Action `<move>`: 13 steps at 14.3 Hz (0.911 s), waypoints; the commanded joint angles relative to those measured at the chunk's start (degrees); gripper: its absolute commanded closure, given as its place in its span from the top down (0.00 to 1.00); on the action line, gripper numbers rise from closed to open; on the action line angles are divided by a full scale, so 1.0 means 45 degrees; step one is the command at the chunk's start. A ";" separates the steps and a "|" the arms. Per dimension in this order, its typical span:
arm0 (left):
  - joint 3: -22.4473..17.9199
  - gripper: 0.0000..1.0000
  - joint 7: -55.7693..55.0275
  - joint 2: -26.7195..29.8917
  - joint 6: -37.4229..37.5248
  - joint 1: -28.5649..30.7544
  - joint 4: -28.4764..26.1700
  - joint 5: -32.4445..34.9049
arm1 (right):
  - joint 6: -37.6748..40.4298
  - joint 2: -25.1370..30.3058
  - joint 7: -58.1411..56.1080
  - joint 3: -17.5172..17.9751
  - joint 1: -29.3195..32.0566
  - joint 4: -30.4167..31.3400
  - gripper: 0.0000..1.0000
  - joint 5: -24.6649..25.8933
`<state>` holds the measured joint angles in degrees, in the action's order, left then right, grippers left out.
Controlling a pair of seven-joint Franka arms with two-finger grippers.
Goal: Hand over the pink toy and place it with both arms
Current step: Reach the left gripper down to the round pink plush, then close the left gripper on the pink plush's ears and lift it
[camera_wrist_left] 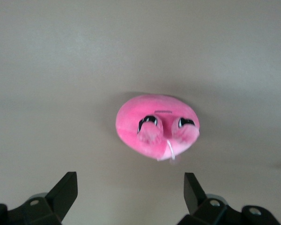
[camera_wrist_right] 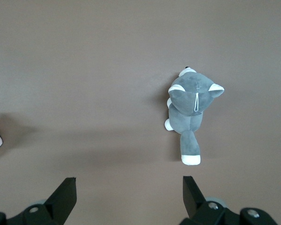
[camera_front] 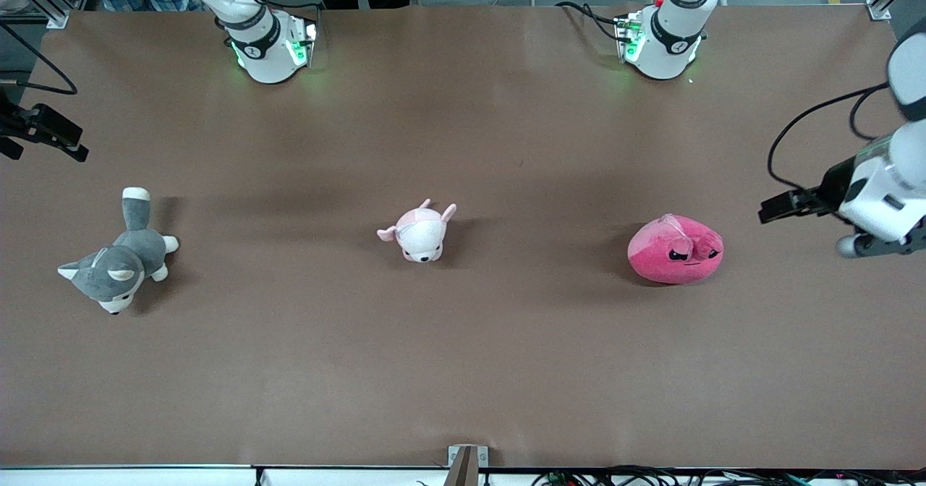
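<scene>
a wide brown table [camera_front: 463,341] fills the scene, with the two arms' bases standing along its edge farthest from the front camera and three plush toys spread in a row across its middle.

the pink toy [camera_front: 675,249] lies on the table toward the left arm's end, well apart from the small pale pink plush [camera_front: 420,233] at the centre and the grey husky plush [camera_front: 119,256] at the right arm's end. the left gripper [camera_front: 778,208] hangs in the air over the table's edge at that same end, just off to the side of the pink toy and not touching it. in the left wrist view its fingers [camera_wrist_left: 65,190] are spread wide with nothing between them, and the pink toy [camera_wrist_left: 157,125] sits ahead of the gap, roughly centred between them. the left arm is plainly the nearer one, so the first pick looks to be its job: come over and down, with the toy's broad axis running across the opening.

the toy is a rounded hot-pink dome with a lighter pink patch, angry black eyes and a small mouth, soft and likely to squash under a grip.

the right gripper [camera_front: 43,133] waits over the table's edge at its own end, fingers [camera_wrist_right: 65,192] likewise released and empty, the husky in its wrist view.
</scene>
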<state>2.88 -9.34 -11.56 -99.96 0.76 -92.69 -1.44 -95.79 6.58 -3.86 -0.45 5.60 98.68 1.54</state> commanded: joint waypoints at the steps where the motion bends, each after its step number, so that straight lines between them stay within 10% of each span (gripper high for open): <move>1: 0.0005 1.00 -0.0248 0.0420 -0.1356 -0.0032 -0.1410 -0.0208 | 0.0037 0.0199 -0.0040 -0.0056 -0.0092 0.0161 1.00 0.0146; 8: 0.0258 0.99 -0.1887 0.0616 -0.4563 -0.0071 -0.4167 -0.0735 | -0.0002 0.0199 -0.0001 -0.0056 -0.0111 0.0122 1.00 0.0049; 13: 0.0278 0.77 -0.2299 0.0557 -0.5307 -0.0052 -0.5027 -0.1126 | -0.0002 0.0179 -0.0001 -0.0056 -0.0092 -0.0151 1.00 -0.0049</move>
<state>3.92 -19.21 -11.25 -122.61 0.27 -112.56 -5.63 -95.83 6.59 -3.86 -0.44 5.60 97.97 1.46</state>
